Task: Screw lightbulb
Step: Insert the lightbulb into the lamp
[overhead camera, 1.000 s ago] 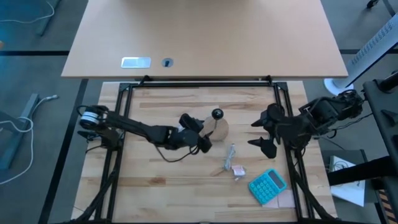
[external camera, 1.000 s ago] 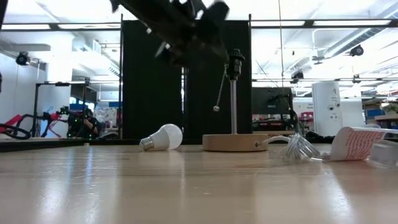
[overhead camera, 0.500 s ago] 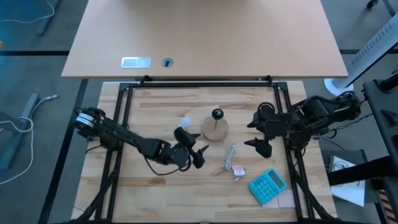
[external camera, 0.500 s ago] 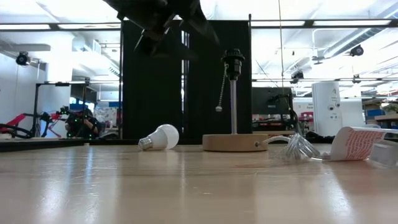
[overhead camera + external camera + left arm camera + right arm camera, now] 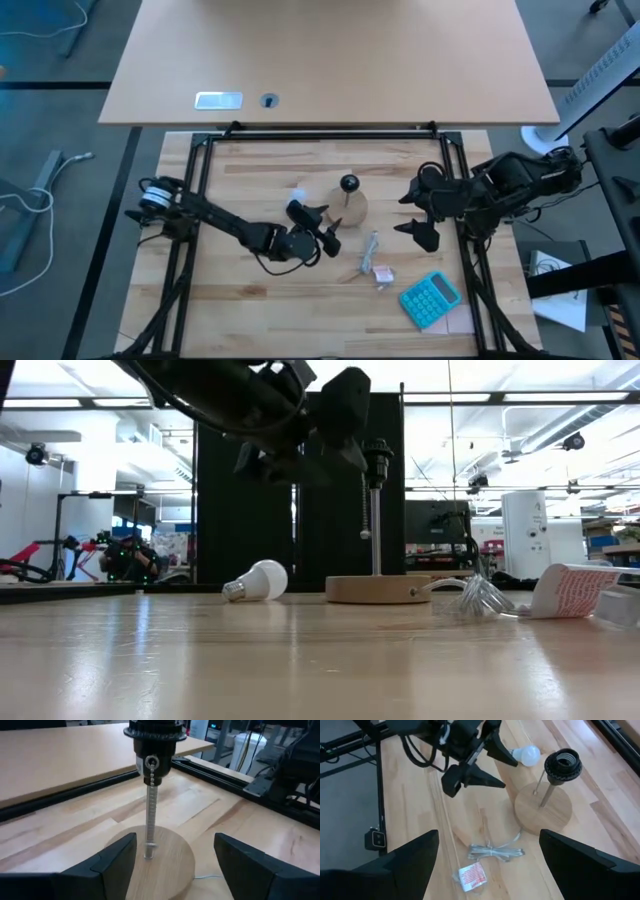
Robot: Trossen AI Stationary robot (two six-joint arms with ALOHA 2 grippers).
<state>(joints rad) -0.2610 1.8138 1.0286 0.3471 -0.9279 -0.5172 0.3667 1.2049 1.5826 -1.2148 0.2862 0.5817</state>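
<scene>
The white lightbulb [image 5: 298,192] lies on its side on the table, left of the lamp; it also shows in the low view [image 5: 258,580] and the right wrist view [image 5: 525,755]. The lamp's tan wooden disc [image 5: 352,210] carries a post with a black socket [image 5: 152,740]. My left gripper [image 5: 322,228] is open and empty, above the table just near-left of the disc, its fingers facing the post [image 5: 175,870]. My right gripper [image 5: 418,215] is open and empty, to the right of the lamp.
A crumpled clear wrapper with cord [image 5: 370,250] and a pink tag [image 5: 381,272] lie near-right of the lamp. A teal calculator [image 5: 430,298] lies at the near right. A pull chain [image 5: 362,510] hangs from the socket. Black frame rails edge the table.
My left gripper has drawn back toward the table's near edge and then come back toward the lamp's disc, staying open and empty. The lightbulb lies where it was.
</scene>
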